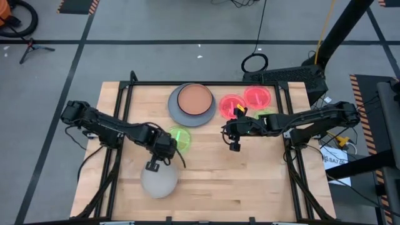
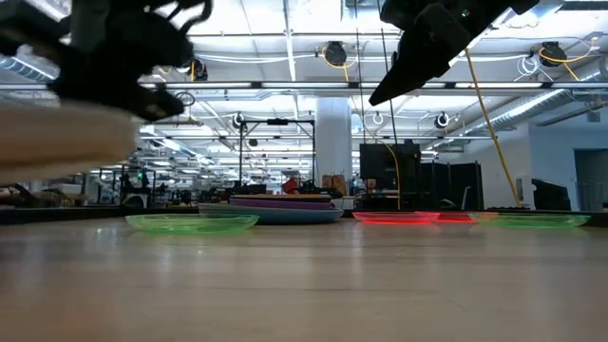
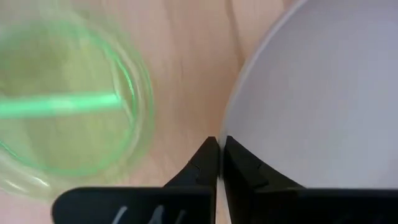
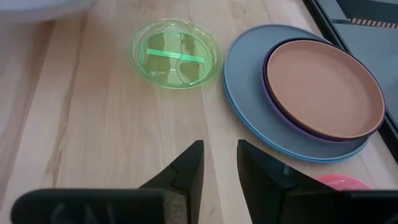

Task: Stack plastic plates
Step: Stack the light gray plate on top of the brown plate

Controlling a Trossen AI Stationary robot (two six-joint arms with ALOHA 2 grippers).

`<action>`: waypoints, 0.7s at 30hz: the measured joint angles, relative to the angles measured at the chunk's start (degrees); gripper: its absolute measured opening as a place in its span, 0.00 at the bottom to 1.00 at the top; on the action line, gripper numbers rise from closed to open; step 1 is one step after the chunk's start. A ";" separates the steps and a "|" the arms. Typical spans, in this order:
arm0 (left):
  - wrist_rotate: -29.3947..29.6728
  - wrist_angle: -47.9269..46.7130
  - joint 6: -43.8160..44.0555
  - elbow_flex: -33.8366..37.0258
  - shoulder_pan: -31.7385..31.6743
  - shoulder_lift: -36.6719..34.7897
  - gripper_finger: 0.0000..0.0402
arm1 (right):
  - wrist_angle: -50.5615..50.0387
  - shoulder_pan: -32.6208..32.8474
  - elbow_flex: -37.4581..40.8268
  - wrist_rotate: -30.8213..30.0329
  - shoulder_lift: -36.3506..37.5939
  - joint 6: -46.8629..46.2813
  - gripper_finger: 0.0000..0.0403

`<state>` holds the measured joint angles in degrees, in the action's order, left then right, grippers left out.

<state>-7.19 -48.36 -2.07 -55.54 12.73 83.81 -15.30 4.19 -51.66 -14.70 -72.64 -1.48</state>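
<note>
A: Pale grey plate (image 1: 159, 182), smooth and round, hangs at about seven o'clock above the wooden desk (image 1: 250, 175), and the left hand (image 1: 152, 166) is pinched tight on its rim. In the left wrist view the two dark fingers (image 3: 205, 163) meet with only a sliver between them, the plate's edge right there.

B: And the right hand (image 1: 234, 146)?

A: Hanging above the desk near the centre, slightly toward three o'clock, jaws parted a modest way, nothing between them. Its own wrist camera shows bare wood grain in the gap.

B: What does that camera give us that the top one doesn't?

A: The stack's layers! A brown plate (image 4: 324, 87) on a purple one (image 4: 273, 99), on a grey one (image 4: 249, 74), with a blue rim (image 4: 239, 118) peeking out underneath. From above, at twelve o'clock, it reads mostly as brown on grey.

B: The little ones?

A: Translucent green plate (image 1: 180, 137) just beside the left hand, glassy, with a bright streak across it. Two pink-red ones (image 1: 232, 106) touching at one o'clock, and another green one (image 1: 267, 115) tucked by the right arm. The low view shows them all as thin flat discs.
</note>
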 joint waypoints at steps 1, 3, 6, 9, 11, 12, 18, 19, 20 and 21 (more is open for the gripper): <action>-0.10 0.00 -1.05 -1.12 -0.89 -0.26 0.02 | -0.13 0.00 0.00 0.00 0.00 -0.12 0.22; 0.87 -0.11 -2.60 -3.27 -3.52 -0.98 0.02 | -1.31 0.02 0.00 0.01 0.00 -1.05 0.22; 3.26 -0.29 -4.37 -5.74 -8.89 -1.92 0.02 | -5.05 0.02 0.00 0.02 0.00 -3.57 0.22; 6.47 0.04 -6.26 -8.00 -15.63 -2.14 0.02 | -8.12 0.02 0.00 0.02 0.00 -6.16 0.22; 7.99 0.76 -7.23 -9.14 -20.55 -2.14 0.02 | -8.60 0.02 0.00 0.02 -0.01 -7.14 0.22; 8.54 1.85 -7.39 -9.52 -23.05 -2.14 0.02 | -8.58 0.02 0.00 0.02 -0.02 -7.29 0.22; 10.49 16.55 -0.55 -9.82 -37.09 -1.67 0.02 | -8.54 0.04 0.00 0.02 -0.02 -7.65 0.22; 10.50 19.34 1.65 -9.82 -38.93 -1.68 0.02 | -8.54 0.04 0.00 0.02 -0.02 -7.72 0.22; 10.49 21.68 3.53 -9.82 -40.61 -1.68 0.02 | -8.54 0.04 0.00 0.02 -0.02 -7.72 0.22; 10.48 23.13 4.36 -9.82 -42.18 -1.68 0.02 | -8.54 0.04 0.00 0.02 -0.02 -7.72 0.22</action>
<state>3.29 -25.23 2.29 -65.36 -29.45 82.13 -23.83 4.23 -51.66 -14.68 -72.66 -9.19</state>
